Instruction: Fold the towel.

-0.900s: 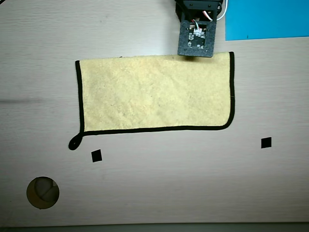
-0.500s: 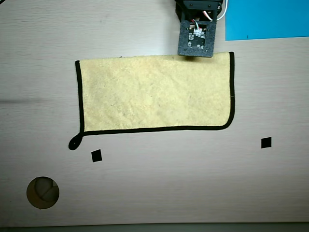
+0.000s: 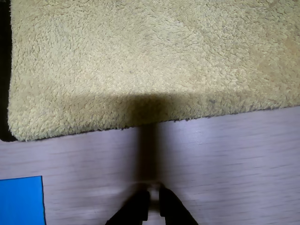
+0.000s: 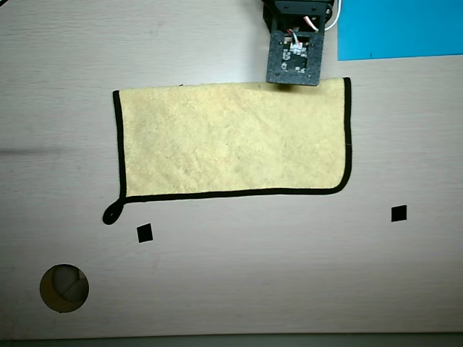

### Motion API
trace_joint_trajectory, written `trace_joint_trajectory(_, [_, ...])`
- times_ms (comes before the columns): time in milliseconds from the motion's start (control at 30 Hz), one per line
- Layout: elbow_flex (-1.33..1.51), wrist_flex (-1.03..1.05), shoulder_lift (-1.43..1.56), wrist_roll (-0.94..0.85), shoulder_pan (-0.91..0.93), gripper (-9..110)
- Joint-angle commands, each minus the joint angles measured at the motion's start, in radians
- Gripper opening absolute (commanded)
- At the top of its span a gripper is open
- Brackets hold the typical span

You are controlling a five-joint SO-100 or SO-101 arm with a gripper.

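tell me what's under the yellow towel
The towel lies flat on the pale wooden table. Only table shows around its edges; anything beneath is covered and cannot be seen.

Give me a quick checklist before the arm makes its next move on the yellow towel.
1. Towel lies flat, no bunching: ok.
2. Hand sits off the towel, over bare table just short of its near edge: ok.
3. Hand is empty, fingertips close together with only a narrow gap: ok for approach, not ok for grasping until it opens.
4. Black-trimmed edge is free to lift: cannot tell; the trim is hidden on the side nearest the hand.
5. Blue sheet is clear of the towel: ok.
6. Black square markers are uncovered: ok.
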Motion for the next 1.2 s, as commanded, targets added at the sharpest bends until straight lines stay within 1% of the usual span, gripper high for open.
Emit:
trace_joint_trajectory(0, [0.041,0.005,0.006,-0.014,-0.003,0])
trace_joint_trajectory(833, [0.041,0.005,0.006,-0.014,0.000,0])
trace_joint_trajectory(900, [0.041,0.006,0.006,-0.040,-0.005,4])
trace_joint_trajectory(933, [0.041,0.006,-0.003,-0.086,-0.011,2])
trace_joint_trajectory(967, [0.041,0.000,-0.008,-0.063,-0.011,2])
trace_joint_trajectory(1000, [0.041,-0.034,-0.015,0.009,-0.003,0])
trace_joint_trajectory(1033, [0.040,-0.066,-0.029,0.044,0.014,0])
trace_joint_trajectory(1067, [0.034,-0.095,-0.048,0.054,0.044,0])
trace_joint_trajectory(1167, [-0.032,-0.236,-0.170,0.189,0.173,0])
